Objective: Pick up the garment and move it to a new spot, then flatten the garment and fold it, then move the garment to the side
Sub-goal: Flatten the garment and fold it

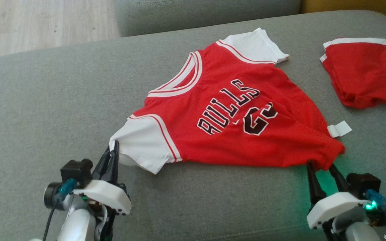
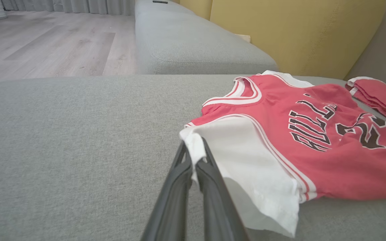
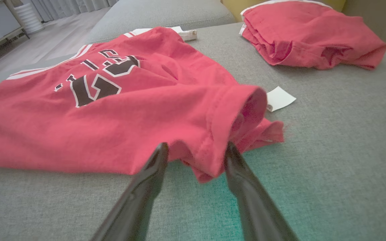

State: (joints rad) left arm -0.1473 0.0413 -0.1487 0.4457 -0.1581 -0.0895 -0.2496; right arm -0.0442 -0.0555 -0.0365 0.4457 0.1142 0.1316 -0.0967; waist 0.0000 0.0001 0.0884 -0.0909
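— While the left tool (image 1: 114,147) is clamping the white sleeve (image 1: 139,144), the right tool (image 1: 320,165) is standing apart at the hem (image 1: 327,152).
— Jersey (image 1: 233,110) is lying on the sofa (image 1: 45,117); any one-sided pull is risking bunching.

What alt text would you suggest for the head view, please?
A red Bulls jersey lies spread on a grey sofa cushion. The left gripper, lower left, is shut on its white sleeve; the right gripper, lower right, stands open at the hem corner. A second red garment lies folded at upper right.
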